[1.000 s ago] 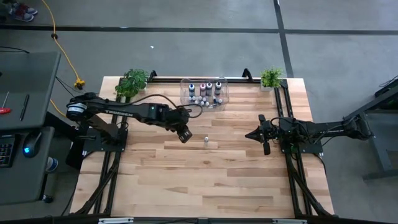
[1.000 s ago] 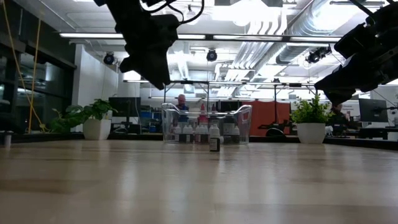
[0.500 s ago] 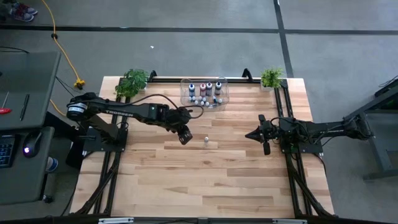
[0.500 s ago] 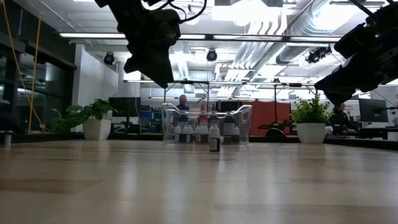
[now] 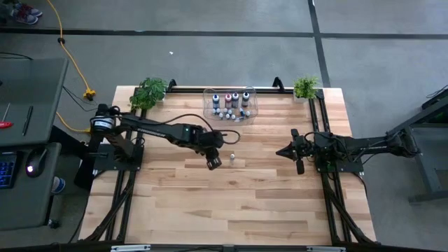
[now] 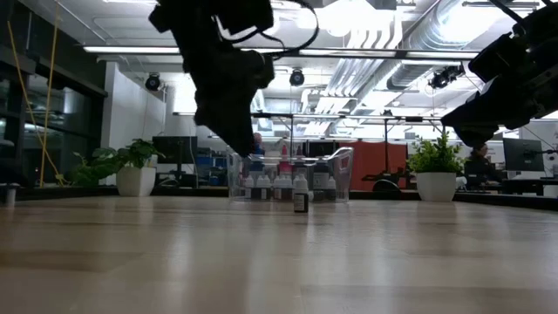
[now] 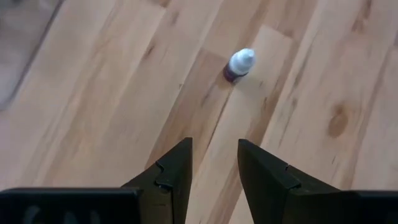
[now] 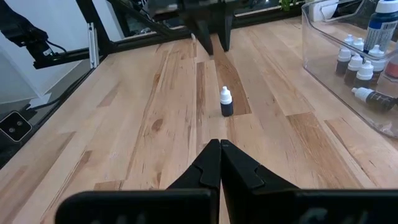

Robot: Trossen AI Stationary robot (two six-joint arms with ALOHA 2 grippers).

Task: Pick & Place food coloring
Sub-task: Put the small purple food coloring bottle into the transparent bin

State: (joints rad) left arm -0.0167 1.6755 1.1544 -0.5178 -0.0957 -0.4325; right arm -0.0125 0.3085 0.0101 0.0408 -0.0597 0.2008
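A: Starting at the left, where is the left hand (image 5: 214,164)?

B: It hangs over the middle of the wooden counter (image 5: 231,203), above the boards and touching nothing. Its two dark fingers (image 7: 176,174) are spread part way with only bare wood showing in the gap.

A: And the thing it faces?

B: A single small bottle of food coloring (image 5: 232,158), white cap and dark body, stands upright on the counter just to the right of the left hand, close to it but apart. In the left wrist view it sits ahead of the fingertips, clear of both.

A: The rest of the set?

B: Farther back from that hand, toward the far edge of the counter, a clear plastic bin (image 5: 207,105) holds the other bottles (image 5: 230,105): taller ones with dark caps in a row at the back, small whitish ones bunched in front of them. In the right wrist view one small bottle lies on its side in the bin.

A: And over on the right?

B: The right hand (image 5: 281,152) waits at the right side of the counter, fingers pressed together and holding nothing. The lone bottle stands well ahead of it, between the two hands, nearer the left one.

A: Anything at the corners?

B: A potted plant (image 5: 148,92) at the far left corner, a smaller plant (image 5: 305,87) at the far right.
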